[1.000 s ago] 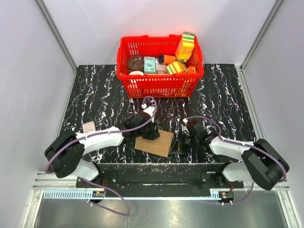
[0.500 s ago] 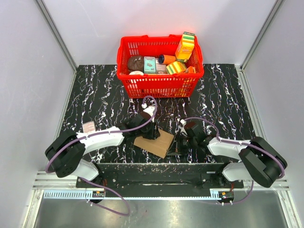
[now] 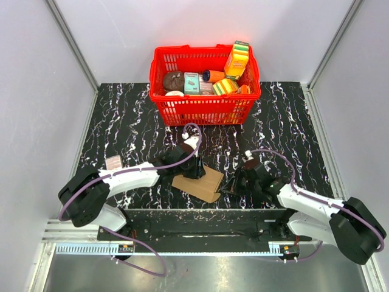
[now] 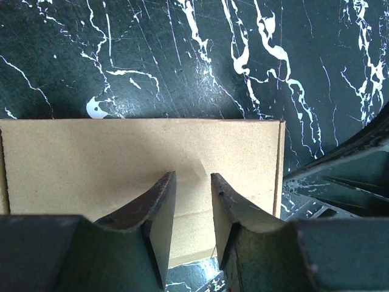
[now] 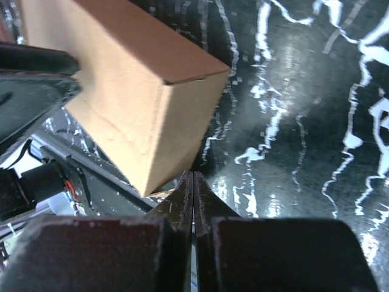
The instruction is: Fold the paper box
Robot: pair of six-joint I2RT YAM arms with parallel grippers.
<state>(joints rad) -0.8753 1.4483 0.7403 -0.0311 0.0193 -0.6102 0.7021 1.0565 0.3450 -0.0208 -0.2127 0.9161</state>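
Left arm [image 3: 130, 175] covers paper box [image 3: 205, 184]; basket [image 3: 203, 111] probably apart.

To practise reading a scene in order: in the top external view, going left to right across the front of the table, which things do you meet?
small pale tag → paper box → right claw

Slim cardboard paper box [image 3: 203, 185]: plain brown, uniform. Flat stone-look worktop [image 3: 121, 121]: black, white marble veining. Moulded plastic lattice basket [image 3: 203, 111], far edge: red; printed packages [image 3: 236, 59] inside yellow, teal, orange.
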